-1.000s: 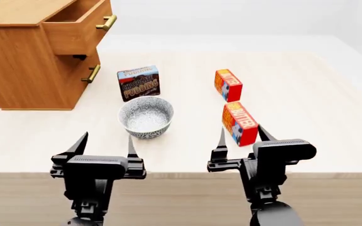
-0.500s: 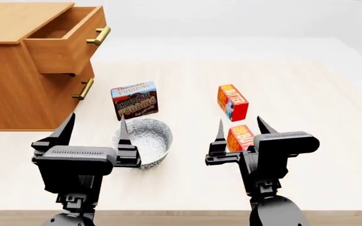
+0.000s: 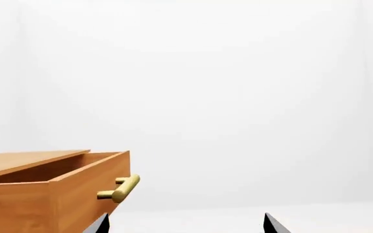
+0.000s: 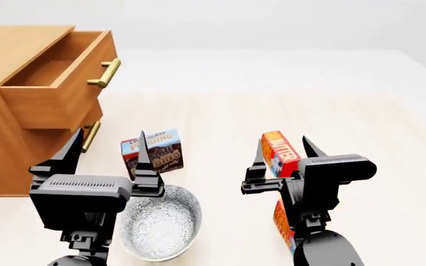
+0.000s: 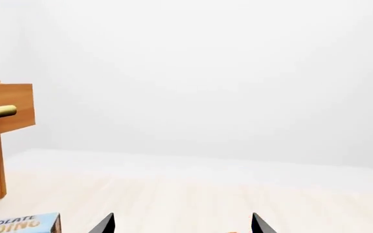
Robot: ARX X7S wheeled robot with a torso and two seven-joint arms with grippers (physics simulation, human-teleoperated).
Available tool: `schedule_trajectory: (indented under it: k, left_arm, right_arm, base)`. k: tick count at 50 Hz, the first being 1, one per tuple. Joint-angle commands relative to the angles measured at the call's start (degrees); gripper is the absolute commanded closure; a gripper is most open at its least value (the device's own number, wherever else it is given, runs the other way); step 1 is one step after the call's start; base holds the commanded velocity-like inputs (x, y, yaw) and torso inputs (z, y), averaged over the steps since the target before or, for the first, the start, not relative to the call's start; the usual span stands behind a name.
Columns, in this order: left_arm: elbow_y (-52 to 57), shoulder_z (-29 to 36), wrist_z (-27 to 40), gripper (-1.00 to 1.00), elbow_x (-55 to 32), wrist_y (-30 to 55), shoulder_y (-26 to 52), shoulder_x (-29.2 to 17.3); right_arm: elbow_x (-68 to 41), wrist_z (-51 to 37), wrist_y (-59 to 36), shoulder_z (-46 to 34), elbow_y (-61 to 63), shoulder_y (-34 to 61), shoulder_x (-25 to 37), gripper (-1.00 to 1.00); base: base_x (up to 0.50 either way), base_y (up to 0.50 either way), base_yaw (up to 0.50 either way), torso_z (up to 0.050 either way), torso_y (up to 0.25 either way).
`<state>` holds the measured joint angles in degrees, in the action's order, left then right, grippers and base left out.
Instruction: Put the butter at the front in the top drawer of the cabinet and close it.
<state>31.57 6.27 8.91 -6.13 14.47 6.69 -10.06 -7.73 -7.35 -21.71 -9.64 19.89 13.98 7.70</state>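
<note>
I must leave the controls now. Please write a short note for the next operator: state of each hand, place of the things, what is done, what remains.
Left hand: open, empty, above the speckled bowl.
Right hand: open, empty, over the two red-and-orange butter cartons.
Orange-brown wooden cabinet: top drawer already pulled open; no butter seen inside.
The brown-and-blue chocolate pudding box stays.
Left: grasp the front butter, place it in the drawer, close it.

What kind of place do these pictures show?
Probably a simulated tabletop test scene, not a real kitchen: a pale wooden table, blank white walls, an orange-brown wooden cabinet, and a red-and-orange butter carton.
</note>
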Motion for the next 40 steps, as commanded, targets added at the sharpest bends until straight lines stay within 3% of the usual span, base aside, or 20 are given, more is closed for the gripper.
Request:
schedule_trajectory:
  k: [1, 8, 18, 31, 40]
  left_arm:
    - [0.07, 0.38, 0.46, -1.00, -0.33, -0.52, -0.28, -0.43]
    - [-0.04, 0.59, 0.72, -1.00, -0.53, -0.58, -0.26, -0.70]
    - [0.00, 0.89, 1.18, -1.00, -0.89, 0.27, -0.17, -1.04]
    - [0.20, 1.39, 1.80, -1.00, -1.10, 1.12, 0.29, -1.41]
    - [2.35, 1.49, 1.99, -1.00, -1.87, 3.92, 1.82, -2.03]
  right_arm:
    - [-0.45, -0.59, 0.24, -0.45, 0.00, -0.15, 0.56, -1.00]
    - [-0.78, -0.92, 0.03, -0.65, 0.11, -0.28, 0.89, -1.00]
    - [-0.97, -1.49, -0.13, -1.03, 0.09, -0.19, 1.28, -1.00]
    - [-1.46, -1.58, 1.11, -1.62, -0.27, -0.01, 1.66, -1.00]
    - [-1.72, -2.10, 0.93, -1.87, -0.38, 0.22, 1.83, -1.00]
  base:
    - [0.38, 0.00, 0.00, 0.050, 0.000]
    - [0.37, 0.00, 0.00, 0.050, 0.001]
    - [0.01, 0.00, 0.00, 0.041, 0.000]
    - [0.27, 0.00, 0.00, 0.018, 0.000]
    - [0.02, 0.00, 0.00, 0.000, 0.000]
